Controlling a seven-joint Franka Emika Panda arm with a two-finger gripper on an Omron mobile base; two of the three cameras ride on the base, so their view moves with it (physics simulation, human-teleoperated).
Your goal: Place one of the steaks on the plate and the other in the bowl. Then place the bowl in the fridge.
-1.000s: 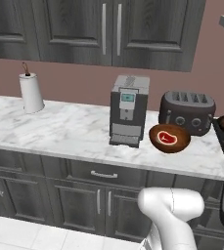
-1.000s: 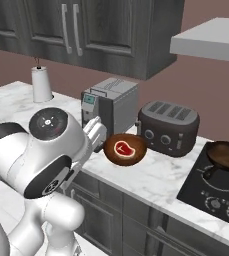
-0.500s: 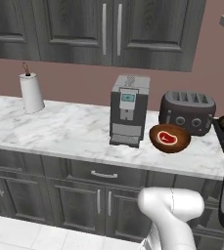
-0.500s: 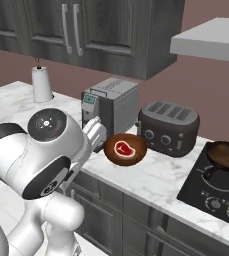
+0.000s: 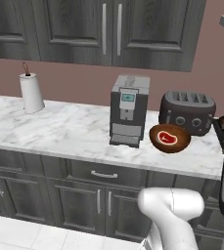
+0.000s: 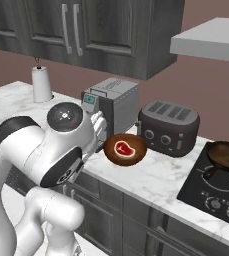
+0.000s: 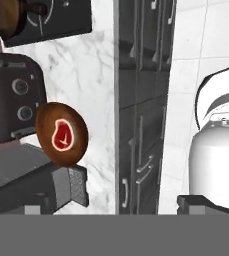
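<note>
The glossy reddish-brown bowl (image 5: 169, 138) (image 6: 125, 149) (image 7: 62, 134) rests on the marble counter near its front edge, between the coffee machine and the toaster. One raw steak (image 5: 167, 137) (image 6: 124, 148) (image 7: 62, 136) lies flat inside it. In the hand view my gripper (image 7: 117, 209) looks down on the counter from well above, apart from the bowl. Its fingertips (image 7: 206, 203) stand wide apart at the bottom with nothing between them, so it is open. The plate, the second steak and the fridge are out of view.
A grey coffee machine (image 5: 128, 117) (image 6: 111, 102) stands left of the bowl and a dark toaster (image 5: 187, 112) (image 6: 168, 127) behind it. A frying pan (image 6: 228, 155) sits on the stove to the right. A paper towel roll (image 5: 31, 93) stands far left. Dark cabinets (image 7: 141, 100) run below the counter.
</note>
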